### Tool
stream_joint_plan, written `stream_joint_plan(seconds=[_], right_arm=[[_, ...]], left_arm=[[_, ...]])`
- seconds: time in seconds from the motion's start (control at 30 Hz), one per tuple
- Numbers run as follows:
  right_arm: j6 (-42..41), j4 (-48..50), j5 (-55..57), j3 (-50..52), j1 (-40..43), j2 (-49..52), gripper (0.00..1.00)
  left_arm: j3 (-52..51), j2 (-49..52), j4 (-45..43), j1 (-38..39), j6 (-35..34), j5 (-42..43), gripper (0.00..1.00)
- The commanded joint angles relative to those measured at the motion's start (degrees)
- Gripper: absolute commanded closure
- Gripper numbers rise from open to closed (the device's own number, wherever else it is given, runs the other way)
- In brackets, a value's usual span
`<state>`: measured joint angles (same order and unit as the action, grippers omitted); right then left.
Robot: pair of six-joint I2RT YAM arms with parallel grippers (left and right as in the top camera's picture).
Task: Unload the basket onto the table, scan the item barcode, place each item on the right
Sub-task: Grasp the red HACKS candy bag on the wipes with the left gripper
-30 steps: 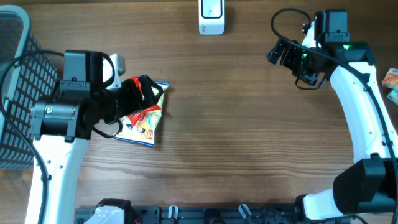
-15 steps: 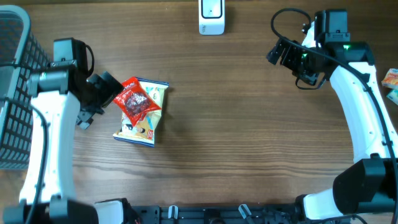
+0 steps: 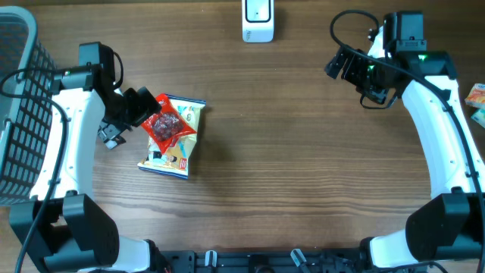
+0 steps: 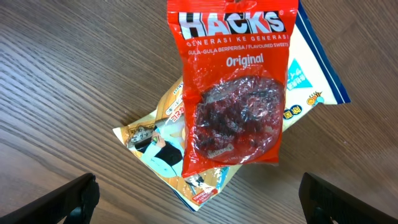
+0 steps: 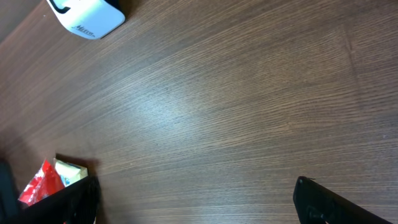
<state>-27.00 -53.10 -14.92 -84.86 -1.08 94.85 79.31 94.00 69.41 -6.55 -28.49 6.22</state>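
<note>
Our left tool (image 3: 142, 106) stood wide open and empty, its fingers spread just short of the red Hacks sweets bag (image 4: 233, 87). That bag lay flat, label up, on top of a white, blue and yellow snack packet (image 4: 158, 140), left of centre on the wooden tabletop (image 3: 303, 167). Our right tool (image 3: 342, 67) was wide open too, holding nothing, well apart from the bag on the right side. A white scanner (image 3: 258, 21) stood at the far edge, and a dark mesh basket (image 3: 15, 114) at the left.

centre table (image 3: 303, 167): open | left edge: basket (image 3: 17, 129) | top: scanner (image 3: 258, 21)
</note>
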Motion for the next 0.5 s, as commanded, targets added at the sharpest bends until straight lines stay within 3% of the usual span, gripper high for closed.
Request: stream_joint_plan(seconds=[0.0,0.47], right_arm=[[-0.4,0.2,0.9,0.1,-0.1,0.5,0.00],[-0.4,0.2,0.9,0.1,-0.1,0.5,0.00]], left_arm=[[0.0,0.2,-2.4,-0.2,1.1,-0.9,0.00],[0.0,1.0,-2.6,-0.2,1.1,0.3,0.00]])
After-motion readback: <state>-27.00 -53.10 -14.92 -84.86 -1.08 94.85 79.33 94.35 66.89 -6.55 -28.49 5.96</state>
